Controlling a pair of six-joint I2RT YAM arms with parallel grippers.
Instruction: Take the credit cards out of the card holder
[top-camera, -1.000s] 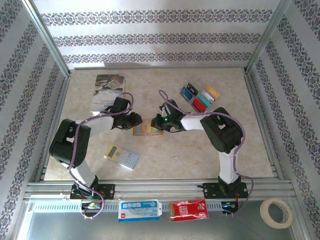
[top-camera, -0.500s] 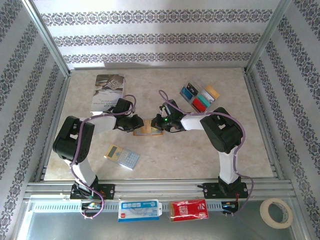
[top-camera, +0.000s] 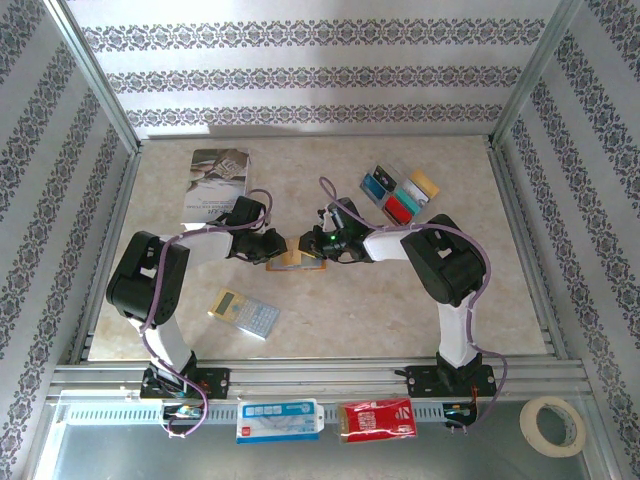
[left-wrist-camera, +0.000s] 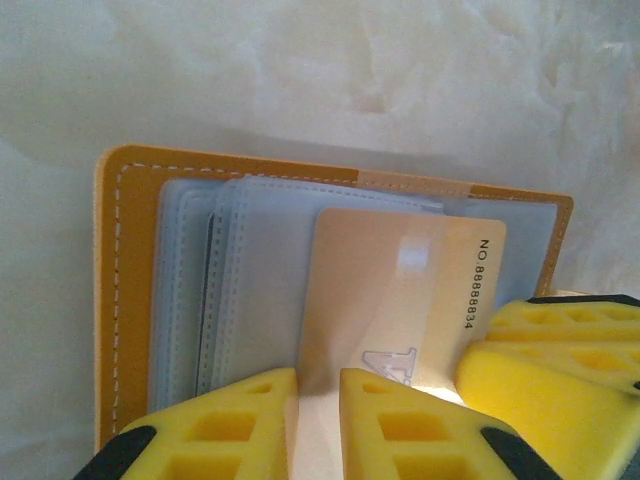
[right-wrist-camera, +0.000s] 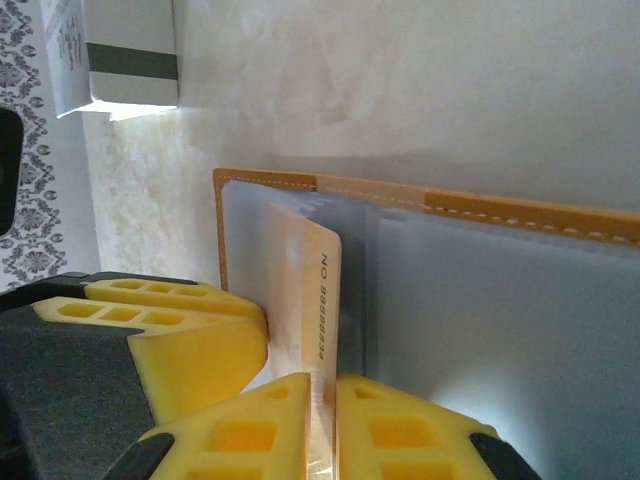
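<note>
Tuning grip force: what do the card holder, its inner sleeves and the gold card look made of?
Card holder: orange-tan leather or faux leather, matte, with white edge stitching.
Inner sleeves: frosted, soft clear plastic, probably vinyl; stitched seams show through.
Credit card: stiff-looking glossy plastic, gold-tan, with glare and a printed number.

The card holder (top-camera: 294, 262) is lying mid-table, one credit card (left-wrist-camera: 400, 290) sitting in it; loose cards (top-camera: 400, 196) are lying nearer the far edge.
</note>
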